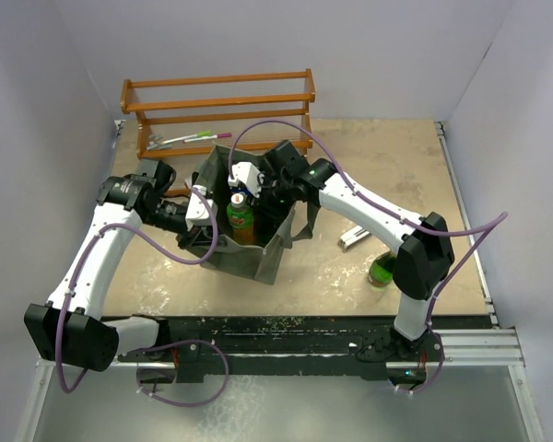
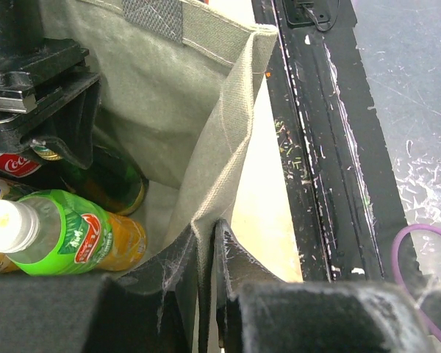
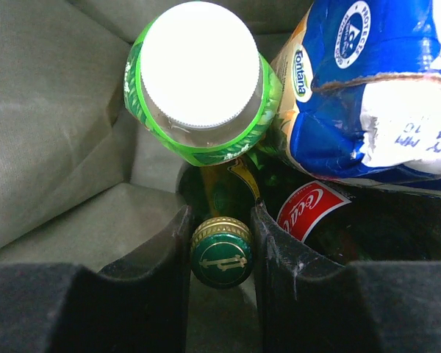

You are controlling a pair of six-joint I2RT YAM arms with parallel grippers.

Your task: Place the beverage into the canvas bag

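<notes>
One green glass bottle (image 3: 220,254) is down inside the canvas bag (image 3: 51,118), its cap pinched between the fingers of my right gripper (image 3: 220,228), while my left gripper (image 2: 208,235) pinches the bag's wall at the rim. Three other drinks crowd it there: one white-capped bottle (image 3: 201,70) just beside it, one cola bottle (image 3: 305,209) and one blue pack (image 3: 367,88). Out on the table (image 1: 396,175), one loose green bottle (image 1: 382,270) stands well apart by my right arm, and one wooden rack (image 1: 217,97) sits behind the bag.

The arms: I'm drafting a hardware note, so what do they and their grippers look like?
Both the left arm and right arm have white links with bulky black joints. A thin purple cable loops along each. The gripper fingers are matte black, blocky pads.
</notes>
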